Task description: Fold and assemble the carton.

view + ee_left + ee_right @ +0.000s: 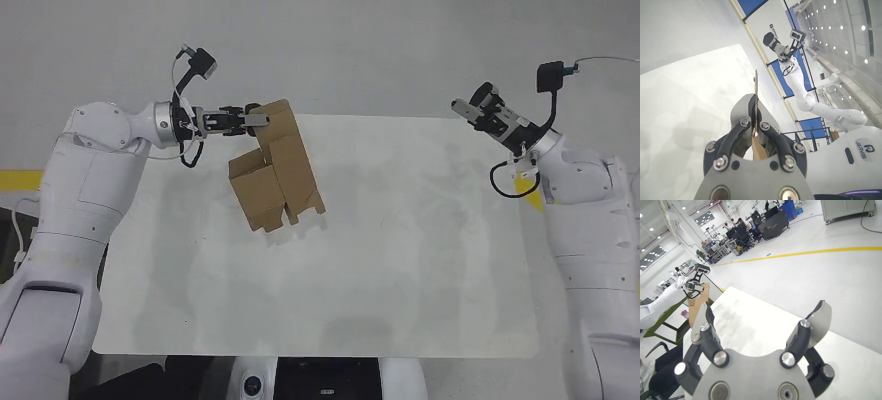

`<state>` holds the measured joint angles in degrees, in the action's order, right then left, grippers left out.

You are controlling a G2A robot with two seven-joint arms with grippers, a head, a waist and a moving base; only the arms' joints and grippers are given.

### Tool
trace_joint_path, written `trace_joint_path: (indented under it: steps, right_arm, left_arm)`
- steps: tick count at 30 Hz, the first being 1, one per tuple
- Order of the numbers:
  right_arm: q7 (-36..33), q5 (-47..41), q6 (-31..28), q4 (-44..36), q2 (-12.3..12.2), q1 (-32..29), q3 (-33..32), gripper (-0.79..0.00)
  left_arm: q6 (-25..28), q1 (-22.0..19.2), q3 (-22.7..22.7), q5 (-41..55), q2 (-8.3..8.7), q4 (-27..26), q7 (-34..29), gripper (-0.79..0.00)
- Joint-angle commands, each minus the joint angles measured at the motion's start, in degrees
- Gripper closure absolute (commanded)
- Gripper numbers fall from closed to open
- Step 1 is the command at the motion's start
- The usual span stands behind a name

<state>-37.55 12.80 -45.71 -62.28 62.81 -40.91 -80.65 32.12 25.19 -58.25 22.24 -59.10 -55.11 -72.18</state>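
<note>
The left gripper (pixel 258 118) clamped the upper edge of the partly folded brown cardboard carton (pixel 275 175), which seemingly hung over the white table (pixel 420 260) at its far left. The right gripper (pixel 763 309) hovered at the far right, fingers apart.

In the left wrist view the carton (pixel 756 85) shows as a thin cardboard edge and a brown panel between the fingers. The rest lies hidden behind the left gripper (pixel 754 106), whose pads (pixel 751 108) cover the pinched strip. From the top, the carton's inside and underside cannot be seen, nor whether its lowest corner touches the table (pixel 420 260). In the right wrist view a finger (pixel 701 317) of the right gripper (pixel 763 303) covers part of the carton, and the left gripper, far off, is too small to judge
</note>
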Motion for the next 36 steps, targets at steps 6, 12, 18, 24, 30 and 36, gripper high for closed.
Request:
trace_joint_path:
  steps: [6,12,18,24,30,36]
  right_arm:
    - [-15.7,-14.4,-1.0,4.8,0.7,4.4,6.9,-0.785]
    - [-21.3,-23.2,0.3,6.1,2.2,7.6,16.0,-0.785]
    - [-22.3,-29.6,1.3,5.4,3.1,10.0,25.5,-0.785]
    - [-22.2,-33.5,1.1,4.9,3.7,12.6,34.2,-0.785]
    - [-20.6,-36.8,-0.4,4.6,4.2,15.1,41.4,-0.785]
    - [-18.0,-38.0,-3.0,4.2,4.5,17.1,47.7,-0.785]
  left_arm:
    - [-0.6,0.5,3.0,2.2,1.2,-3.8,-0.6,0.0]
    - [-0.6,1.0,5.7,3.5,2.26,-7.2,-0.6,0.0]
    - [-0.4,1.2,7.9,5.1,3.29,-9.4,-0.4,0.0]
    - [0.0,0.8,9.7,6.9,4.11,-10.4,0.0,0.0]
    - [0.5,0.0,11.0,8.5,4.82,-10.2,0.5,0.0]
    - [0.6,-0.9,12.3,10.3,5.25,-9.4,0.6,0.0]
